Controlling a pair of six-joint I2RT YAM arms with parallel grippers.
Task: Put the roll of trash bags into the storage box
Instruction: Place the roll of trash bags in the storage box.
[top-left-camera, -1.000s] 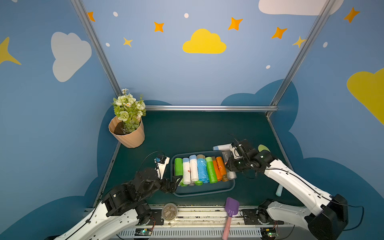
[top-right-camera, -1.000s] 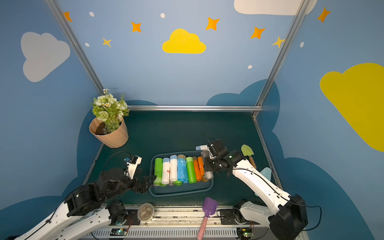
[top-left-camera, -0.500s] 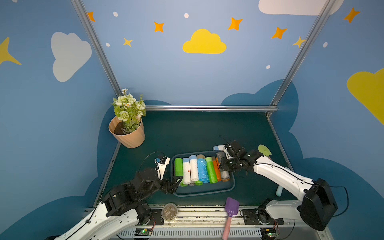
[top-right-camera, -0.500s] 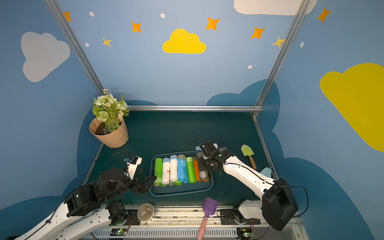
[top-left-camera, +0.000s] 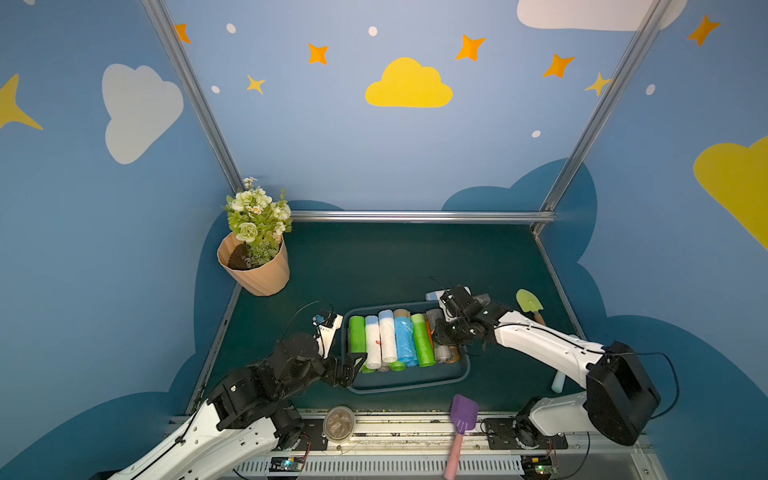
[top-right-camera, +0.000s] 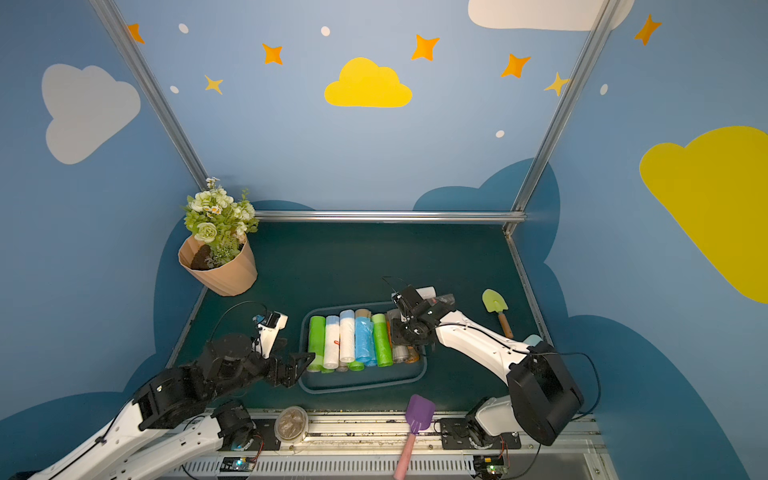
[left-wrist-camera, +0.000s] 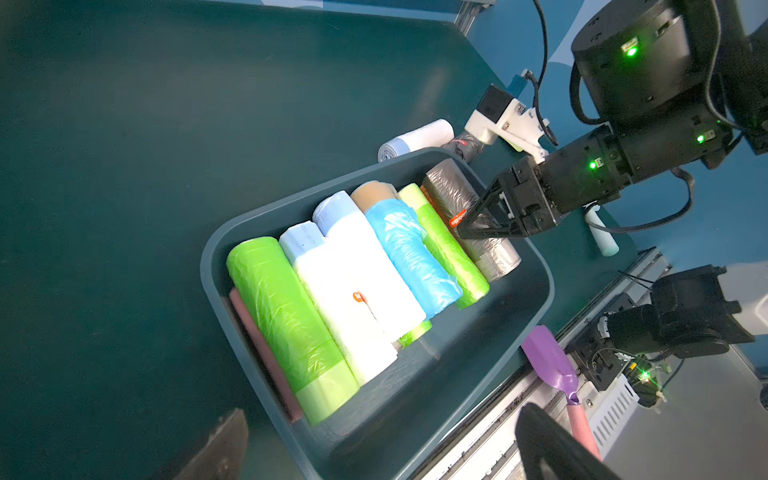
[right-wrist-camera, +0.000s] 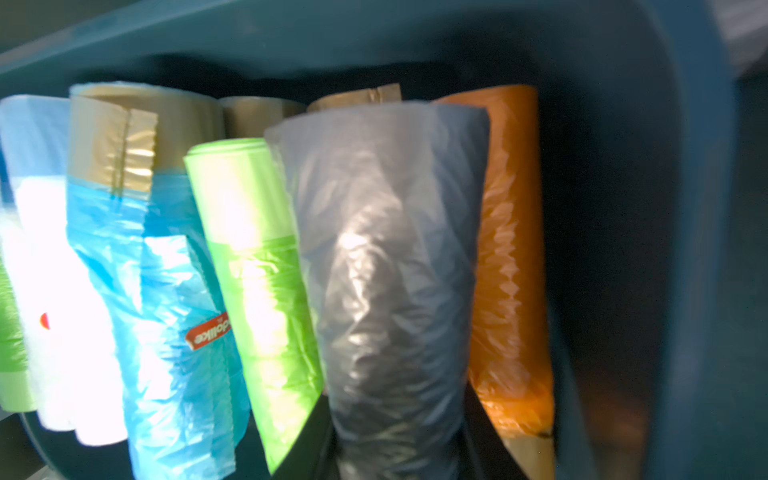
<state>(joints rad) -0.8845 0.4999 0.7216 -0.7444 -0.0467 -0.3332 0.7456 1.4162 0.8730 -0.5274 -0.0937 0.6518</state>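
The storage box (top-left-camera: 407, 388) (top-right-camera: 361, 388) is a dark teal tray near the table's front, holding a row of several green, white, blue, tan and orange rolls. My right gripper (top-left-camera: 440, 337) (top-right-camera: 401, 337) (left-wrist-camera: 465, 230) (right-wrist-camera: 399, 449) is shut on a grey roll of trash bags (top-left-camera: 441, 354) (left-wrist-camera: 453, 191) (right-wrist-camera: 390, 249). It holds the roll low inside the box's right end, between a green roll (right-wrist-camera: 249, 249) and an orange roll (right-wrist-camera: 511, 249). My left gripper (top-left-camera: 353, 365) (top-right-camera: 303, 363) (left-wrist-camera: 382, 457) stands open and empty at the box's left front corner.
A white roll (top-left-camera: 434, 296) and a dark roll (top-left-camera: 482, 298) lie just behind the box's right end. A pale blue scoop lies under my right arm. A flower pot (top-left-camera: 255, 266) stands back left, a green trowel (top-left-camera: 528, 303) right, and a purple scoop (top-left-camera: 463, 411) and a jar (top-left-camera: 338, 424) on the front rail.
My right gripper has carried the grey roll leftward and down into the box's right end. The left arm has not moved.
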